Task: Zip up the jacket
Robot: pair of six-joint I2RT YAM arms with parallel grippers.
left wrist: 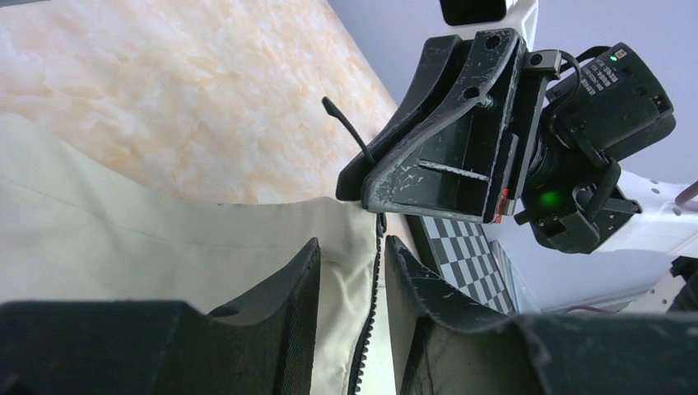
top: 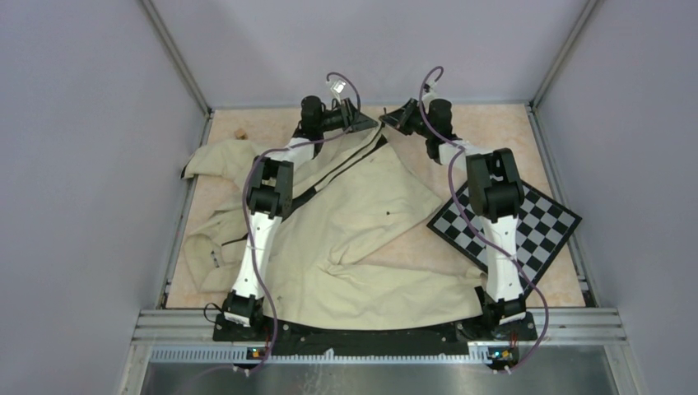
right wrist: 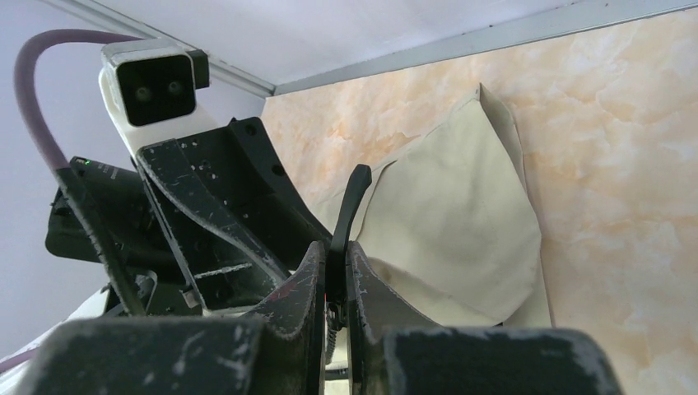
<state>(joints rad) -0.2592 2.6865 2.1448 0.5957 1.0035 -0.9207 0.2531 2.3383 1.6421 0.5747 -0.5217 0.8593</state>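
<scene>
R hand [right wrist: 336,253] on zip pull [right wrist: 354,185], L hand [left wrist: 352,244] astride jacket [left wrist: 123,239]

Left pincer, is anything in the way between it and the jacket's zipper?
Nothing visible does. The left pincer straddles the zipper, jaws apart, with only the jacket between them. The right pincer sits just beyond, shut on the pull tab, not in the gap.
</scene>
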